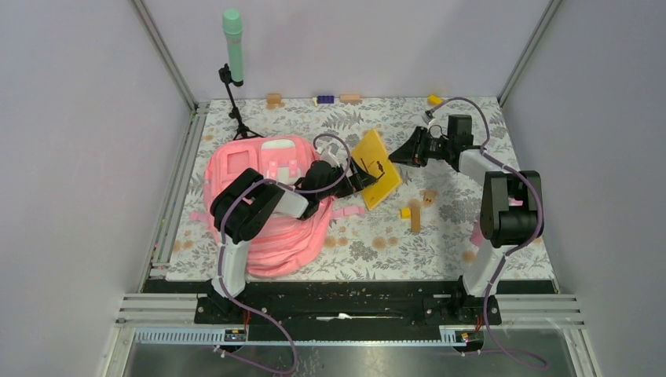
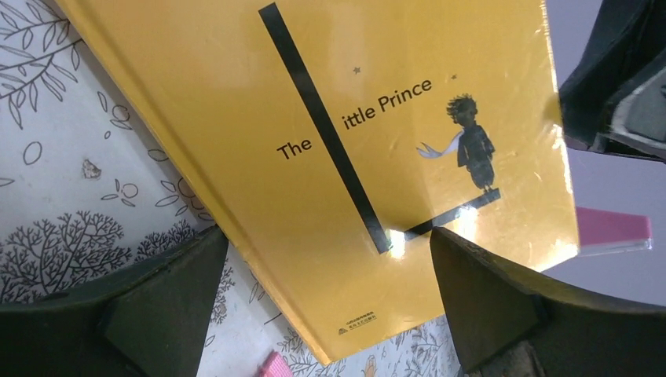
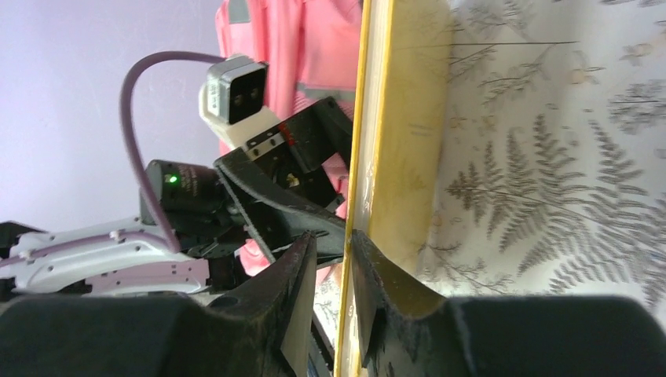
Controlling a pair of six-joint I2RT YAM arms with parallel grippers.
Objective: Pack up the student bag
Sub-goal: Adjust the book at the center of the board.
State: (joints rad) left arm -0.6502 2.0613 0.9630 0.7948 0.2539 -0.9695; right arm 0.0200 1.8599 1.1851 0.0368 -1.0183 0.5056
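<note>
Tablecloth (image 1: 369,228), fern print, under student bag (image 1: 290,243) — lilac walls (image 1: 78,157)

Left arm (image 1: 236,259) and right arm (image 1: 483,271): white links, black joints, purple cables (image 3: 181,55). Left hand (image 2: 327,239), right hand (image 3: 333,243) black, wedge fingers (image 2: 487,298). Green light (image 3: 171,179) on left wrist.

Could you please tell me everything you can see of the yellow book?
The yellow book is a thin, glossy hardback titled The Little Prince, with a black L-shaped line and a small scarfed boy figure. It is closed and tilted up from the floral table, beside the pink student bag. The right fingers are closing at one edge; the open left fingers face its cover.
</note>
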